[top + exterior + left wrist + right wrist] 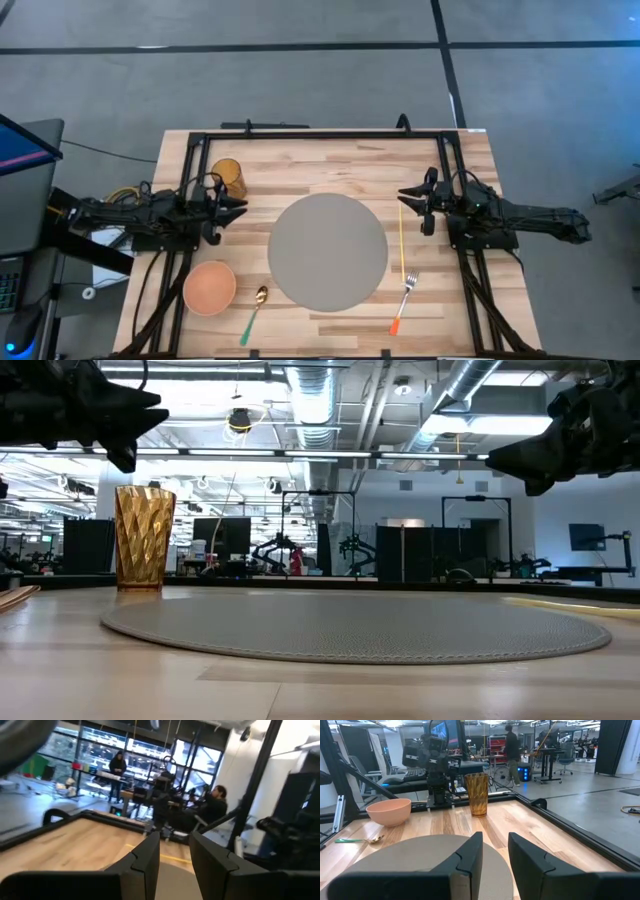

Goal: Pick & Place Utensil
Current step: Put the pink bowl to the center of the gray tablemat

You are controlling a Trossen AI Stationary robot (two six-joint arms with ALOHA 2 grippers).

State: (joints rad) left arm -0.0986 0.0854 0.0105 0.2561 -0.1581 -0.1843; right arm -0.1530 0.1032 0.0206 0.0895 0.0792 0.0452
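Note:
A fork (404,299) with an orange handle lies on the bare wood by the near right rim of the round grey placemat (328,250). A spoon (253,312) with a gold bowl and a green handle lies near the table's near edge, to the mat's left; the right wrist view also shows the spoon (360,840). A thin yellow stick (401,243) lies along the mat's right side. My left gripper (240,207) hovers open left of the mat. My right gripper (405,197) hovers open to the mat's right, above the stick's far end. Both grippers are raised off the table.
An amber tumbler (228,177) stands at the far left of the table and shows as the tumbler (144,538) in the low view. A pink bowl (209,287) sits near the left front, beside the spoon. A black frame (320,134) runs along the far edge. People work in the room behind.

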